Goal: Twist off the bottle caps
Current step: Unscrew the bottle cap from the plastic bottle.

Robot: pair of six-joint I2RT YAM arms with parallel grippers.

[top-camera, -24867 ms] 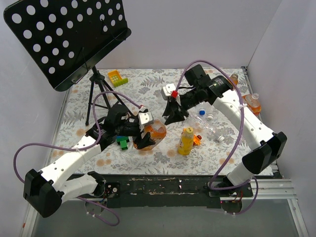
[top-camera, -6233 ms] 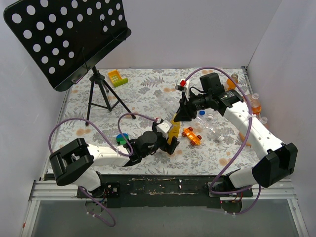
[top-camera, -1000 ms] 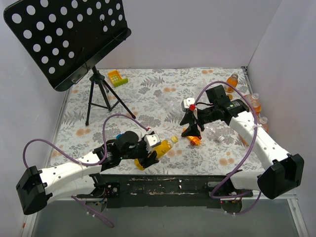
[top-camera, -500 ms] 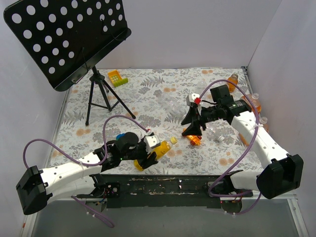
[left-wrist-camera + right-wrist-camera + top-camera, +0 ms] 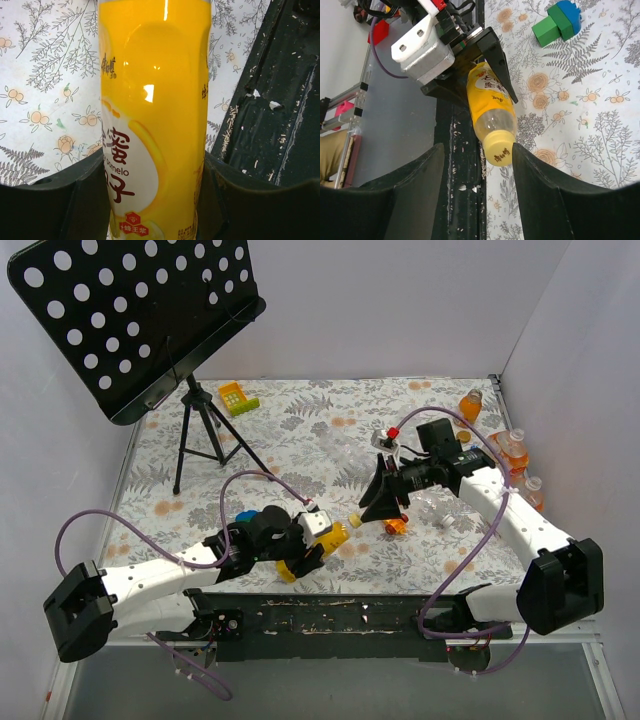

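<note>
- At the near edge of the table point(image 5: 300, 430), a yellow bottle point(image 5: 328, 538) is pinched around its body by the left gripper point(image 5: 305, 558) and held tilted, neck pointing right.
- Its yellow cap point(image 5: 498, 148) is seen screwed on, framed between the spread fingers of the right gripper point(image 5: 371, 508); whether they touch it cannot be told.
- Farther back, orange bottles point(image 5: 512, 448) are stood against the right wall.

I find my left arm lying low, reaching toward 3 o'clock, with the left gripper point(image 5: 306, 558) clamped on the yellow bottle point(image 5: 328, 539). My right arm folds back toward 8 o'clock, with the right gripper point(image 5: 374, 506) parted and empty.
</note>
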